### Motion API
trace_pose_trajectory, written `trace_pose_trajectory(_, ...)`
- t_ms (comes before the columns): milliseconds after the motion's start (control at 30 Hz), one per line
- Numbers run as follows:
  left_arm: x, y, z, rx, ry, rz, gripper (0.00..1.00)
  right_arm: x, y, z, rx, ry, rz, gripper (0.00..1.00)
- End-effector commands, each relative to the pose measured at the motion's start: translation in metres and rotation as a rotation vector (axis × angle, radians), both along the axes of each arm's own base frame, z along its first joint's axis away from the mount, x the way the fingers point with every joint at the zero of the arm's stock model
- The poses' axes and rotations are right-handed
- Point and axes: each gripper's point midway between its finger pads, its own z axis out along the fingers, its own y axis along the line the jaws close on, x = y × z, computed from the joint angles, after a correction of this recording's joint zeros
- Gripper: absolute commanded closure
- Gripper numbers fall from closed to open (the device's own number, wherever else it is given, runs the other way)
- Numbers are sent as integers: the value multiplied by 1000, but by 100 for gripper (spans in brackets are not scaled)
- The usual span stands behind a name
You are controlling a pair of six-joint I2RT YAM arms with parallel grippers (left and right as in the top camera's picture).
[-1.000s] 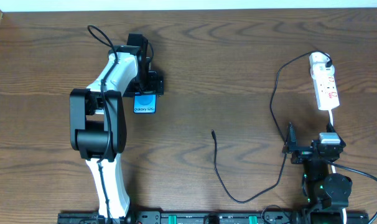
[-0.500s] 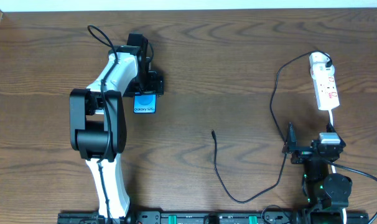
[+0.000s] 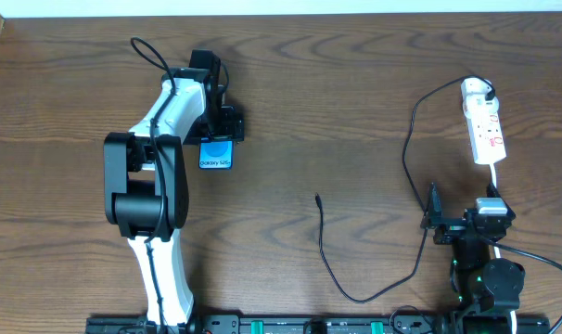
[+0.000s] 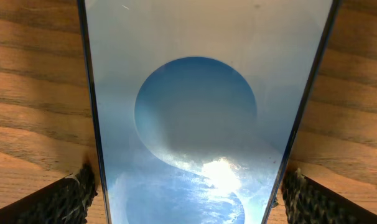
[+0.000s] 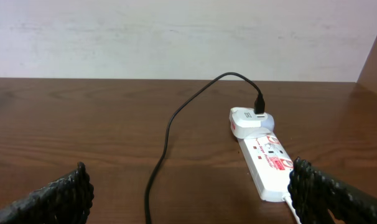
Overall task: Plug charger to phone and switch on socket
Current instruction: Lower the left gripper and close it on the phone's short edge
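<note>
**Phone could skid, thin connector could twist**

The left gripper (image 3: 220, 127), jaws apart, straddled the phone (image 4: 201, 112), which lay flat on the worktop (image 3: 337, 93). Closing off-centre could have shoved it askew. The charger (image 3: 355, 295) had its connector tip (image 3: 318, 198) well apart from the phone, and it could easily be pinched crooked. The right gripper (image 3: 460, 223), spread wide and empty, waited near the socket (image 3: 485, 130).
</note>
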Motion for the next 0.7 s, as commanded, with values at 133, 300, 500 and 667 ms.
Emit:
trace_pose_trajectory(133,-10,3,-18,6,48,8,1,0,1,-1,10,1,5,1)
trace_pose_trajectory(300,-10,3,-18,7,48,8,4,0,1,-1,10,1,5,1)
trace_pose_trajectory(500,-10,3,-18,7,48,8,7,0,1,0,10,0,5,1)
trace_pose_trajectory(667,-10,3,-18,7,48,8,8,0,1,0,10,0,5,1)
